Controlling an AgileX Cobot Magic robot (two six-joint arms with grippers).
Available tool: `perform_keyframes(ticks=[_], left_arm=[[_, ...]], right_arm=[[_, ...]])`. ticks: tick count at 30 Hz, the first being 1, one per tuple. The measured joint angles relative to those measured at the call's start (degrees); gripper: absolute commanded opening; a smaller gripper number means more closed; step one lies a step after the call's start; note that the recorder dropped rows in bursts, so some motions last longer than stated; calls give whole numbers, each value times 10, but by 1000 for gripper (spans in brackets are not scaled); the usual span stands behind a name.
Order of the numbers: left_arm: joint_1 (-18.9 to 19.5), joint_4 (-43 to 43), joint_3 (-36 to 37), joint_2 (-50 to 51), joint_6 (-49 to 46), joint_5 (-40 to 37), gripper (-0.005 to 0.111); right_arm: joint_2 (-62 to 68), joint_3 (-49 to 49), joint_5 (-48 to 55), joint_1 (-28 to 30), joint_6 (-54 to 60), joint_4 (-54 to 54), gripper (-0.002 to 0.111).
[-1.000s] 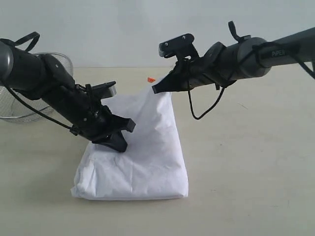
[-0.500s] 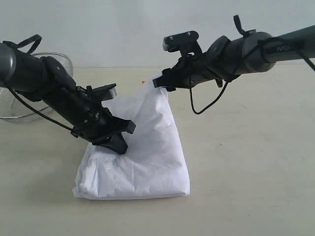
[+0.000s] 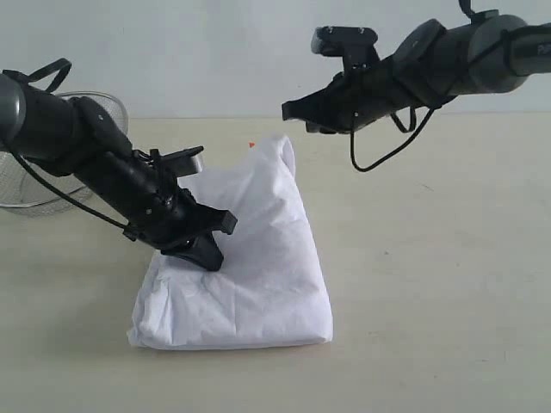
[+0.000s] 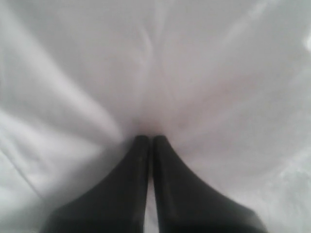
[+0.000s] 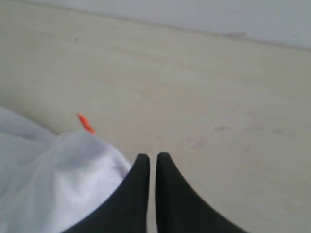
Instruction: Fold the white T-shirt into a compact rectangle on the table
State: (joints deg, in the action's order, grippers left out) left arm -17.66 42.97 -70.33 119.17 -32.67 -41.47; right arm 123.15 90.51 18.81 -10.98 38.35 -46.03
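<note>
While both arms reach over it, the table [image 3: 448, 301]: wide, pale beige, matte, with faint specks.
White T-shirt [image 3: 250, 275]: lies on the table left of the middle in the exterior view, folded into a rough rectangle with the plain white side up. The near edge lies flat and the far end rises in a soft peak.
Wire bowl [image 3: 21, 185]: stands at the far left on the table behind the left arm, well apart from the T-shirt.
Left hand [image 3: 202, 254]: fingers together, tips pressed down into the cloth. Creases run out from the tips, and I cannot tell whether any cloth is pinched.
Right hand [image 3: 287, 110]: fingers together and empty, in the air just above the raised far end, not touching it.
Orange tag [image 5: 86, 123]: small, pokes out at the T-shirt's far edge.
</note>
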Motion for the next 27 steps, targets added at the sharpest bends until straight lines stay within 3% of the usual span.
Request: perform_keyframes(ticks=[15, 27], left_arm=[[0, -1, 1, -6, 0, -10, 4], [0, -1, 1, -6, 0, -12, 4]], right_arm=[[37, 0, 90, -11, -6, -5, 0], [93, 2, -19, -50, 6, -15, 0]])
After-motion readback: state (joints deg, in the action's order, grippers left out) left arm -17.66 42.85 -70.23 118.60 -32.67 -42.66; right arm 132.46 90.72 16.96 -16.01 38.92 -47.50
